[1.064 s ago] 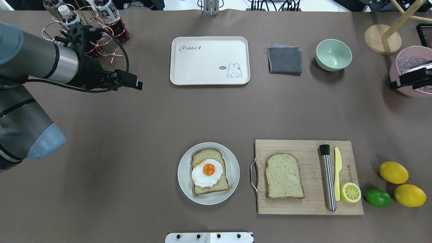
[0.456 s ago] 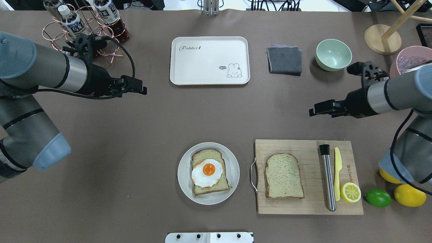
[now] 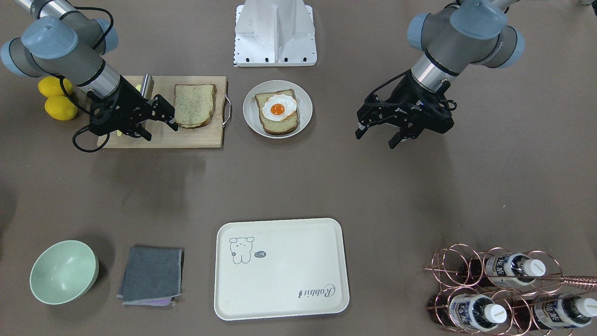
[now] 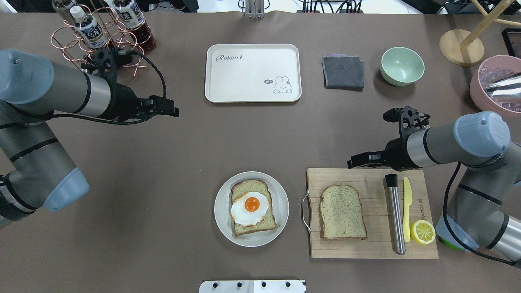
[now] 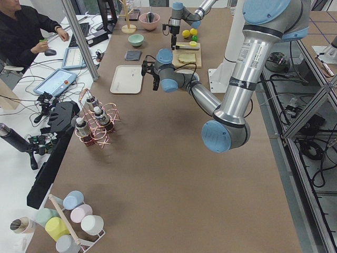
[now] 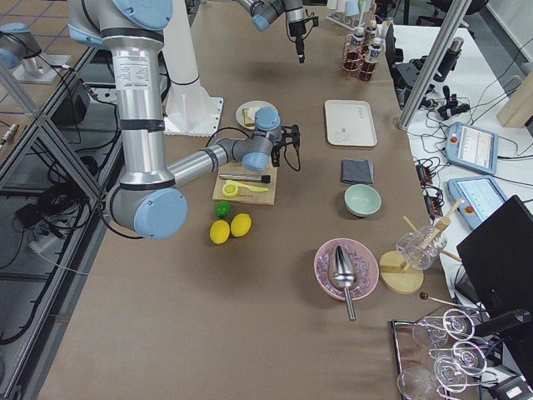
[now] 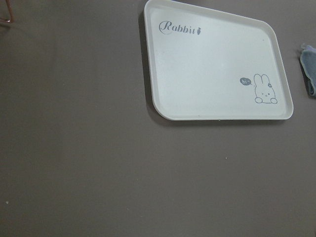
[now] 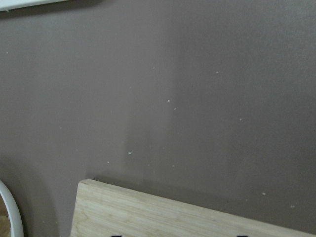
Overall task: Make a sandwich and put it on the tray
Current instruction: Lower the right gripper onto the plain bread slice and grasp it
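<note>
One bread slice with the fried egg (image 4: 251,208) on it lies on a round grey plate (image 4: 222,219), also in the front view (image 3: 278,111). The second bread slice (image 4: 342,212) lies bare on the wooden cutting board (image 4: 366,249). The cream tray (image 4: 252,73) sits empty at the far middle, also in the left wrist view (image 7: 217,74). My left gripper (image 3: 374,140) hovers open and empty left of the tray, far from the plate. My right gripper (image 3: 159,129) hovers open and empty over the board's far edge, just beyond the bare slice.
A metal muddler (image 4: 395,215), a yellow knife (image 4: 407,211) and a lemon half (image 4: 422,232) lie on the board's right part. A grey cloth (image 4: 343,72) and a green bowl (image 4: 402,66) sit right of the tray. A bottle rack (image 4: 101,32) stands at the far left.
My right arm has swung in from the right edge and come toward the board's far edge. My left gripper has drifted slightly nearer and right.
</note>
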Robot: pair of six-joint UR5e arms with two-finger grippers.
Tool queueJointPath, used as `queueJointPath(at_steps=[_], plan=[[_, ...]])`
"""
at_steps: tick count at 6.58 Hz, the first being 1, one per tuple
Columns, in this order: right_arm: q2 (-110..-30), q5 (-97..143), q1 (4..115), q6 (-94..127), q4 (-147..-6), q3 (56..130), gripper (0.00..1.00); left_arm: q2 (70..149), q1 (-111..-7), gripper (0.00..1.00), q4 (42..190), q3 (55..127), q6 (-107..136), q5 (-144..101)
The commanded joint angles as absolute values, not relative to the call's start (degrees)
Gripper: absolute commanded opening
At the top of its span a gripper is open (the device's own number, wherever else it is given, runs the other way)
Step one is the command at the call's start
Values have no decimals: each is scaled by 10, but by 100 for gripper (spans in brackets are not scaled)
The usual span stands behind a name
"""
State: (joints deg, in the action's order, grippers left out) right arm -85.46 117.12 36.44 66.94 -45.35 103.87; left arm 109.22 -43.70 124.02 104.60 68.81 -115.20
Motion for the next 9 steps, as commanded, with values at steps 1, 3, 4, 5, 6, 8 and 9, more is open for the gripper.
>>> queueJointPath(at_steps=[1, 3, 4, 5, 6, 8, 9], plan=[[-856, 1170, 341, 670, -454, 1048, 61, 1096, -435, 98, 1241, 1038, 685, -1150], [-879, 1170, 323, 671, -454, 1067, 63, 1092, -435, 97, 1241, 1039, 684, -1150], [-893, 1170, 316, 671, -454, 1070, 63, 1092, -435, 98, 1241, 1038, 684, -1150], [-899, 1170, 311, 671, -454, 1071, 66, 1092, -435, 98, 1242, 1038, 684, -1150], [-905, 1170, 306, 686, -454, 1075, 66, 1094, -435, 98, 1242, 1038, 684, -1150], [-913, 1165, 288, 710, -454, 1092, 62, 1096, -435, 98, 1241, 1037, 684, -1150], [-912, 1154, 272, 728, -459, 1092, 61, 1096, -435, 98, 1241, 1037, 684, -1150]])
